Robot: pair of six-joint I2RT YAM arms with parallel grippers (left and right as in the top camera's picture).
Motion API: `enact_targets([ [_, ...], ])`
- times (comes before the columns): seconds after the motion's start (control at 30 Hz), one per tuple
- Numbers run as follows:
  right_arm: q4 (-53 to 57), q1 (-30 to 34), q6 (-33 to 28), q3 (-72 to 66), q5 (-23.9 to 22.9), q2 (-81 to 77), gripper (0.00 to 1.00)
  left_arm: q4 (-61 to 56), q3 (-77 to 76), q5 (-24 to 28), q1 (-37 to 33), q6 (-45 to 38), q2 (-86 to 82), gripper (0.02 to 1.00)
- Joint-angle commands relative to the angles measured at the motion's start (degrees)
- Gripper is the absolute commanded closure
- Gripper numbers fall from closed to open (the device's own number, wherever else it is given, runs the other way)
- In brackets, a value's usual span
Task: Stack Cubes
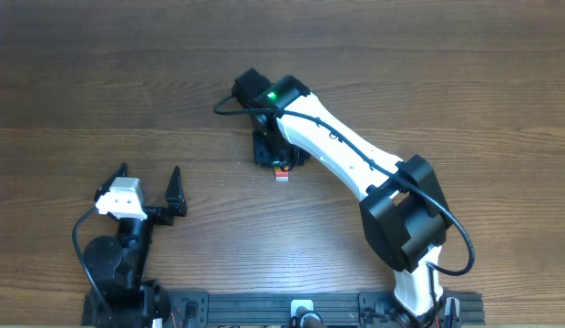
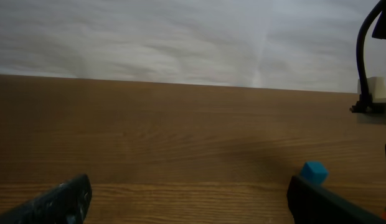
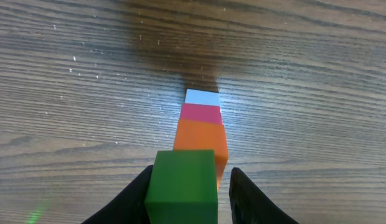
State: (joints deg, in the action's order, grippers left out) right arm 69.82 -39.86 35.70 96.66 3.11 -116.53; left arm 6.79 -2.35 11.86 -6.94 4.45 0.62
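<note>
**Top view with two wrist views.** A wood-grain desk (image 1: 82, 91) is shown. The right arm (image 1: 355, 159) is extended from the lower right of the frame to the upper centre. There the right hand (image 1: 278, 150) is held over a stack of cubes (image 1: 282, 174). Most of the stack is hidden beneath the hand and arm, and only a red and white sliver is seen at the hand's lower edge.

In the right wrist view the stack is seen from above. A green cube (image 3: 182, 183) lies on top, an orange cube (image 3: 201, 144) beneath it, then a red cube (image 3: 200, 113), and a pale blue cube (image 3: 202, 98) on the desk. The green cube is flanked by the fingers (image 3: 249, 196) of the right hand, which is released: a gap is visible between one finger and the cube.

The left hand (image 1: 148, 178) is held in the lower left of the frame, well apart from the stack, released, with its fingers spread wide. In the left wrist view a lone blue cube (image 2: 314, 172) is seen on the desk, just beyond one finger of that hand.
</note>
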Motion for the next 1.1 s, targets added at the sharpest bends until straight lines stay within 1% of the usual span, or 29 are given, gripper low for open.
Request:
enact_targets([
  [0.03,0.1,-0.4,0.3,1.5,0.2,-0.7,0.636,-0.2,0.5,0.5,-0.3,-0.8,-0.4,0.018],
  [0.33,0.2,-0.3,2.0,1.5,-0.2,-0.7,0.689,-0.2,0.5,0.5,-0.3,-0.8,-0.4,0.020],
  [1.1,-0.1,-0.2,5.8,1.5,-0.6,-0.7,0.713,-0.2,0.5,0.5,-0.3,-0.8,-0.4,0.018],
])
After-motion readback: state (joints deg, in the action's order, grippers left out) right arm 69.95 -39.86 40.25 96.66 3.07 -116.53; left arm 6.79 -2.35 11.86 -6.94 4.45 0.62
